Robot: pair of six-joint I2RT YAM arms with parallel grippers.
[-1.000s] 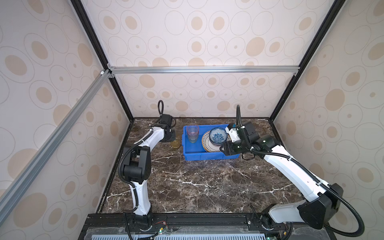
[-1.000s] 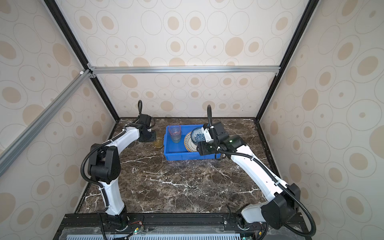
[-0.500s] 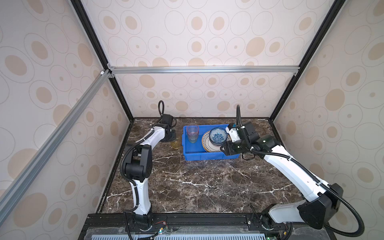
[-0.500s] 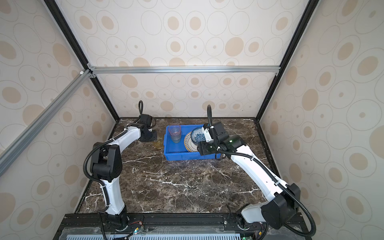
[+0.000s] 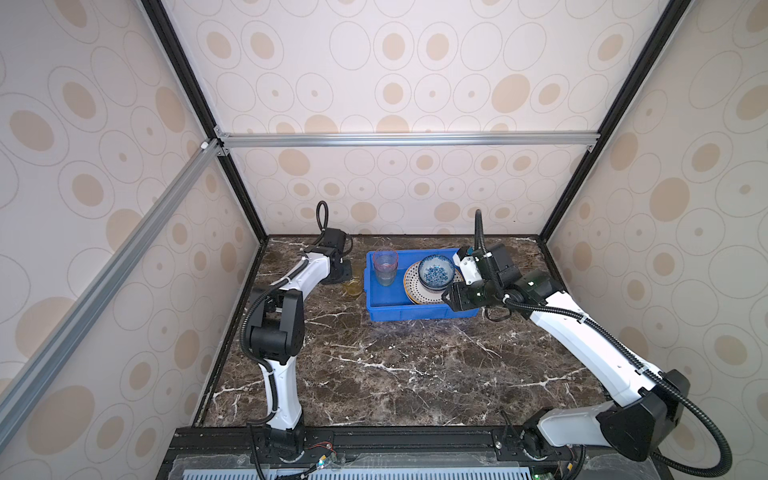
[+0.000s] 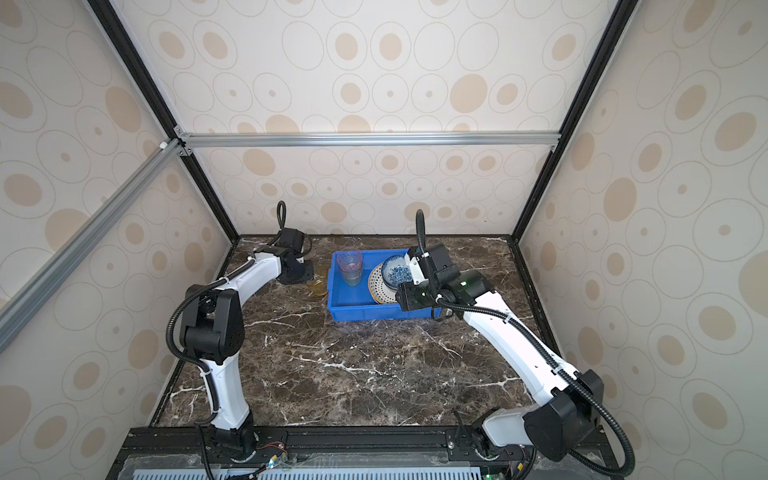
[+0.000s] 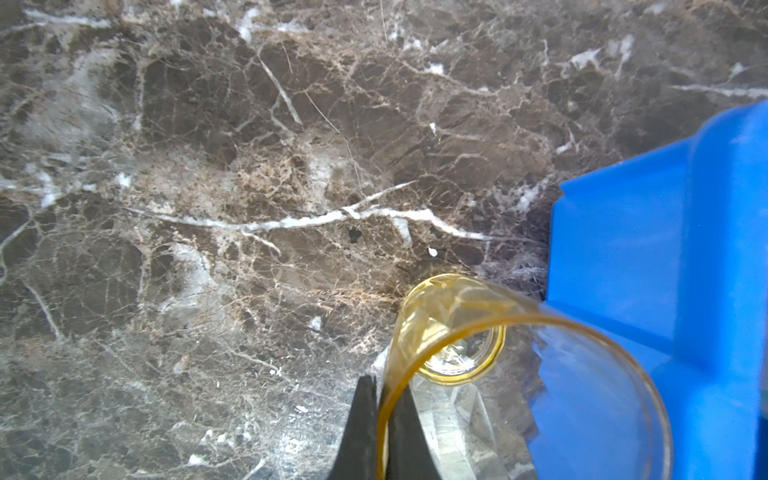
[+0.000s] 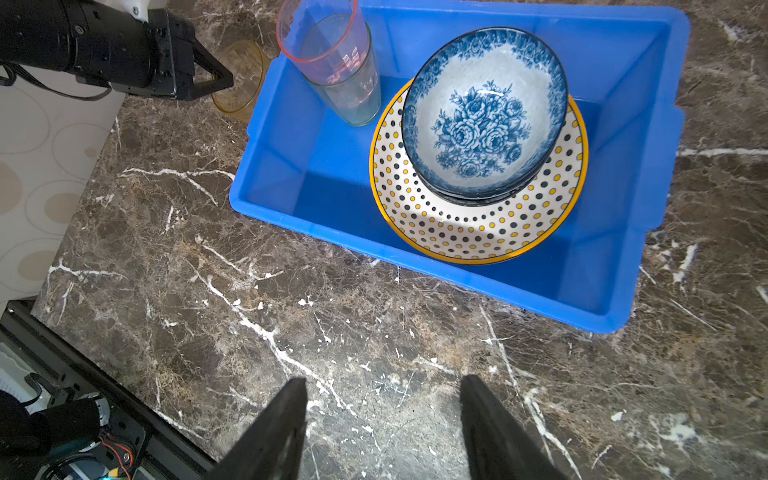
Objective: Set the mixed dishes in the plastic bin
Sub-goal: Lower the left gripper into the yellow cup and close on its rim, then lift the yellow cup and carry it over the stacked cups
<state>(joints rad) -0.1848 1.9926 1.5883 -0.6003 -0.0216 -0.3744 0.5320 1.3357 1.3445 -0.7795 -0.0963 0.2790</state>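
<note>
Left hand (image 7: 383, 384): closed narrow on the rim of the amber tumbler (image 7: 440, 316), one finger inside the wall and one outside.
Amber tumbler, place: on the bench (image 7: 249, 187), mouth up, just beside the left short wall of the blue bin (image 7: 623, 249) and outside it; both top views show it between the left hand and the bin (image 5: 415, 313).
Right hand (image 8: 383, 380): jaws wide apart, holding nothing, above bare bench near the bin's front right corner, apart from the dishes.
Writing: a faint mark in the amber tumbler's clear base, too small to read.
Amber tumbler, look: translucent honey-yellow, thin-walled, narrowing to a small round base.
Blue bin, look: bright blue plastic, shallow, rectangular, with a lipped rim (image 8: 332, 183).
In the bin, left end: a pink tumbler (image 8: 324, 41) nested in a pale greenish tumbler (image 8: 353, 95), upright.
In the bin, right part: a blue floral bowl (image 8: 482, 120) stacked on another dark-rimmed bowl, on a dotted plate (image 8: 457, 232) with a yellow rim.
</note>
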